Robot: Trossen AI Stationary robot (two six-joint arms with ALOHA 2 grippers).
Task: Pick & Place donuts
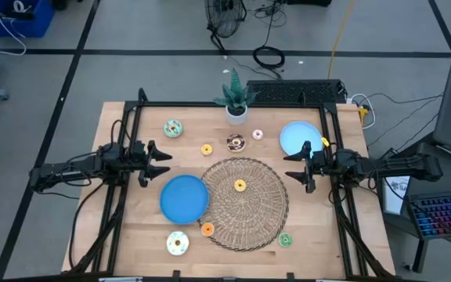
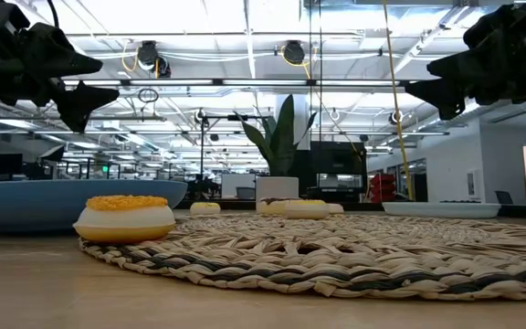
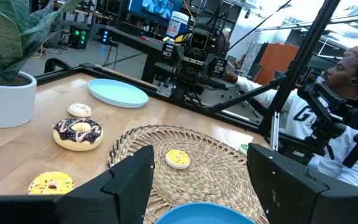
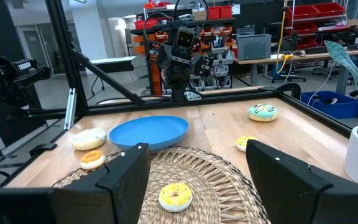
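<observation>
Several small toy donuts lie flat on the table. In the high view, mint (image 1: pixel 173 128), yellow (image 1: pixel 207 149), brown (image 1: pixel 236 142) and pale pink (image 1: pixel 257 135) ones sit toward the far side. A yellow one (image 1: pixel 239 186) rests on the wicker mat (image 1: pixel 245 215). Orange (image 1: pixel 207 229), cream (image 1: pixel 178 243) and green (image 1: pixel 286 240) ones lie near the near edge. My left gripper (image 1: pixel 163 164) hovers open at the left, beyond the dark blue plate (image 1: pixel 184 198). My right gripper (image 1: pixel 292 166) hovers open at the right, beside the light blue plate (image 1: pixel 300 138). Both hang well above the table (image 2: pixel 89 87) (image 2: pixel 427 87).
A potted plant (image 1: pixel 236 102) stands at the far edge in the middle. A black frame (image 1: pixel 131 117) runs along the table's sides. A person (image 3: pixel 347 74) sits beyond the table's right side. Bare wood shows between the plates and the frame.
</observation>
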